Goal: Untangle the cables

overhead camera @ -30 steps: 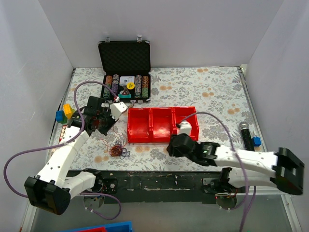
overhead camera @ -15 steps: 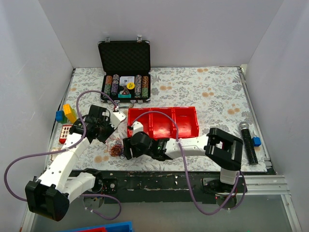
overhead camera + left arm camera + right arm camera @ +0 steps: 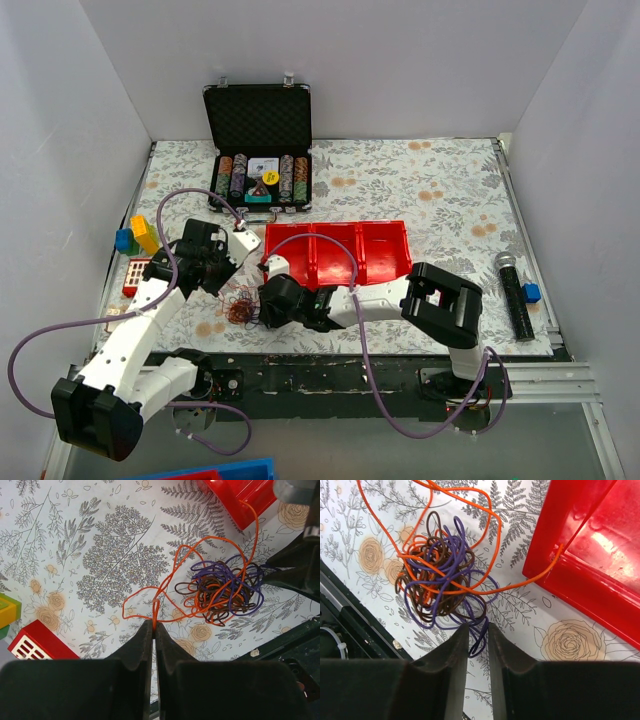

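The cables (image 3: 241, 309) are a small clump of thin orange, purple and brown wires near the table's front edge, left of centre. My left gripper (image 3: 226, 287) is just up-left of the clump. In the left wrist view it (image 3: 153, 626) is shut on an orange strand drawn out left of the clump (image 3: 225, 592). My right gripper (image 3: 263, 312) reaches in from the right. In the right wrist view it (image 3: 478, 630) is narrowly open, with a purple loop of the clump (image 3: 440, 580) lying between its fingertips. One orange strand runs to the red tray's edge.
A red three-compartment tray (image 3: 337, 257) stands just behind the clump and also shows in the right wrist view (image 3: 585, 555). An open black poker-chip case (image 3: 258, 150) is at the back. Coloured blocks (image 3: 135, 237) are at the left, and a black cylinder (image 3: 513, 290) at the right. The dark front rail (image 3: 330, 370) is close by.
My right arm has swung left from in front of the tray to the clump's right side. My left gripper has come down and towards the clump.
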Available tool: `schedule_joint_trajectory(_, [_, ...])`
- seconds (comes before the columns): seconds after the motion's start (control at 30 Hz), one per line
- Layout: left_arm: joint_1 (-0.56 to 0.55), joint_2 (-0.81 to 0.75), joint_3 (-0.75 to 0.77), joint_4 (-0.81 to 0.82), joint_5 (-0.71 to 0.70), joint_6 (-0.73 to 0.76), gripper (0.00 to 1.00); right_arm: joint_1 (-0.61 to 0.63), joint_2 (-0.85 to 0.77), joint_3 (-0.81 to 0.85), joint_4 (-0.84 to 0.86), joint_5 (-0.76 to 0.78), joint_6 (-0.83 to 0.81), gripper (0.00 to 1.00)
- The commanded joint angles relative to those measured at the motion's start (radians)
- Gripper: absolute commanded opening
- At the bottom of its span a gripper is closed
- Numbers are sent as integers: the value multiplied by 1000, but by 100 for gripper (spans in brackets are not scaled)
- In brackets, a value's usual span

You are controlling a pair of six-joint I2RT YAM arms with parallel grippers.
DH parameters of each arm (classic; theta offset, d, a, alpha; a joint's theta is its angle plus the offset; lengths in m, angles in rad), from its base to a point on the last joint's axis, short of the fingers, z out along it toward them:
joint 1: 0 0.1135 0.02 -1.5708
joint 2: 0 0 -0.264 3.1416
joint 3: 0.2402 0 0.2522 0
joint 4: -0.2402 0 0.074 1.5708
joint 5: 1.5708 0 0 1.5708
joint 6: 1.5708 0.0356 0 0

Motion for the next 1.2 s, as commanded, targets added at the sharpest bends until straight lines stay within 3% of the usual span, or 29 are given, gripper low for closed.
schedule_joint_trajectory(0.0, [2, -10, 6, 12, 0, 0, 0, -2, 10, 33, -17, -7, 16, 26])
schedule_joint_trajectory(0.13, [1, -9, 15, 11, -1, -5, 0, -2, -1, 19, -64, 16, 22, 1])
schedule_joint_trajectory(0.23, [2, -7, 17, 14, -3, -8, 0, -2, -53, -43, -105, 60, 47, 1])
schedule_joint_trajectory(0.4, [1, -8, -14, 43, -33, 0, 0, 2, -284, -253, -150, 154, 128, 1])
schedule_joint_trajectory(0.73, [2, -47, -170, 152, -150, 88, 0, 35, -913, -608, -666, 344, 490, 1])
schedule_joint_trajectory(0.97, [1, -64, -253, 233, -233, 167, 0, 35, -1238, -645, -1038, 447, 697, 1])
schedule_joint_trajectory(1.17, [1, -6, -99, 137, -103, 72, 0, 35, -1285, -596, -1043, 501, 644, 1])
